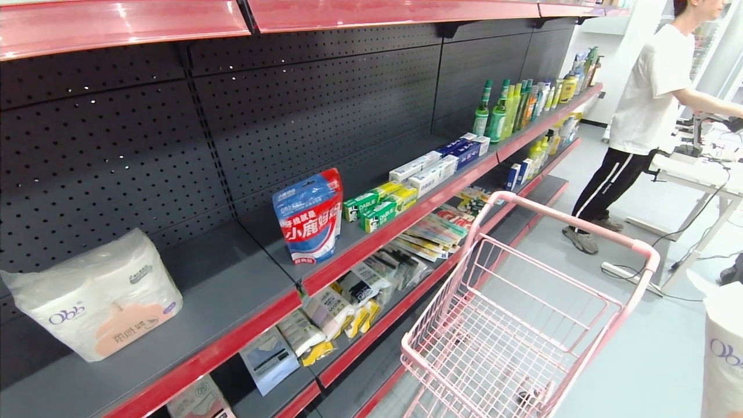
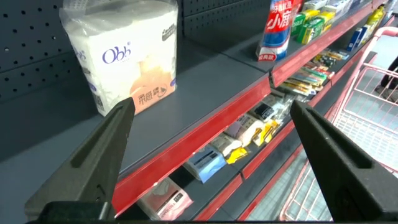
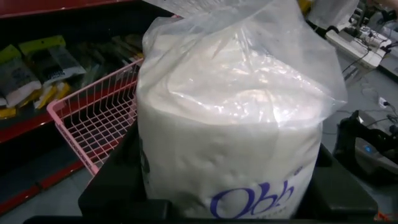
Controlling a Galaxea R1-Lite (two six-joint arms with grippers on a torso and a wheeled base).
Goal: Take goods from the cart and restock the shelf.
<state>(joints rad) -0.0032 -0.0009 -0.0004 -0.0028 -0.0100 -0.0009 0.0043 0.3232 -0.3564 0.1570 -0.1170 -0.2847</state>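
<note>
Your right jaws are clamped on a pack (image 3: 242, 112) of paper rolls in clear plastic, one jaw on each side. The pack hangs at the near right, just right of the pink cart (image 1: 522, 325) and above the floor. A second pack (image 1: 96, 296) stands on the grey shelf (image 1: 232, 290) at the left, close to the pegboard back. Your left jaws stand wide with nothing between them, in front of that shelf's red edge and apart from the second pack. Farther right on the shelf a blue-and-red pouch (image 1: 309, 216) stands upright, then green boxes (image 1: 377, 206), then bottles (image 1: 505, 107) at the far end. Flat packets (image 1: 348, 296) lie on the shelf below.
</note>
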